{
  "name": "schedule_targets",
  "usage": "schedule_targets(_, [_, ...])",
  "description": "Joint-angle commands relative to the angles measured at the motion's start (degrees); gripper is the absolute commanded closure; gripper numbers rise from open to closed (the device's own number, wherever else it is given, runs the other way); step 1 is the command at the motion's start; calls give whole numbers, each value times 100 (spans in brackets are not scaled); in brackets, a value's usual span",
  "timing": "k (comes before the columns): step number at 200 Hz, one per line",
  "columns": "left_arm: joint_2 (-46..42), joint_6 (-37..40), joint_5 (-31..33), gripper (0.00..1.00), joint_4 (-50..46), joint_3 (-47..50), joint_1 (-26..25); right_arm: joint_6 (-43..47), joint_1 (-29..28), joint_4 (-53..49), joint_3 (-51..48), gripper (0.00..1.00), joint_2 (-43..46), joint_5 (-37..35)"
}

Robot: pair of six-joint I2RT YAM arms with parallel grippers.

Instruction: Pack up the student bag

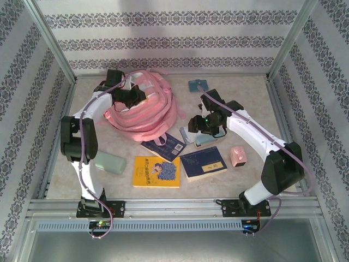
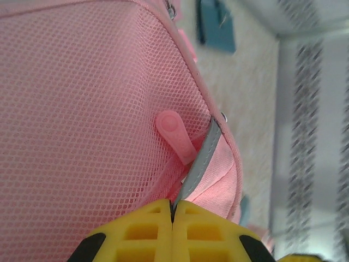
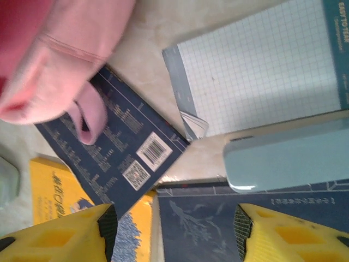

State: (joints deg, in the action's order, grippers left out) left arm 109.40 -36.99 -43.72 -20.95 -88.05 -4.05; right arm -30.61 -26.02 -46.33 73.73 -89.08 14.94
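Note:
The student bag (image 1: 143,112), pink with white trim, lies at the back left of the table. My left gripper (image 1: 132,98) rests on top of it. In the left wrist view the yellow jaws of the left gripper (image 2: 173,212) are pressed together on a thin grey pull tab (image 2: 203,158) beside a pink zip puller (image 2: 175,134), against the bag's pink mesh (image 2: 82,109). My right gripper (image 1: 204,128) hovers over the books, open. Between the fingers of the right gripper (image 3: 174,229) lie only a yellow book and a dark blue book (image 3: 202,229) far below.
In front of the bag lie a barcode-backed dark blue book (image 1: 163,145) and a yellow book (image 1: 157,172); right of it lie another dark blue book (image 1: 203,162), a pale blue case (image 3: 289,158) and a grid notepad (image 3: 256,71). A pink item (image 1: 238,155), a teal pouch (image 1: 197,84) and a pale green case (image 1: 110,162) lie around.

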Motion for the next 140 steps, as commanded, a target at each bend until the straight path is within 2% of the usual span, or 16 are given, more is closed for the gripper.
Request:
schedule_targets(1, [-570,-2059,421,100,1531,257,12,-545,-11,328,290,41,-171,361])
schedule_targets(28, [-576,-2833,436,100,1582,118,-91,-915,-75,610,702,44,-569,779])
schedule_targets(62, [-436,-2828,251,100,1348,-64,-297,-1319,-267,889,1562,52,-1331,939])
schedule_targets(90, [-470,-3074,88,100,1718,174,-298,-1964,-267,1282,2115,63,-2054,927])
schedule_targets(115, [-327,-3162,-305,100,1800,142,-293,-2704,-232,2280,2130,65,-2423,1140])
schedule_targets(140, [-243,-2567,-330,100,1009,-62,-297,-3194,-237,3497,1903,64,-2491,1514])
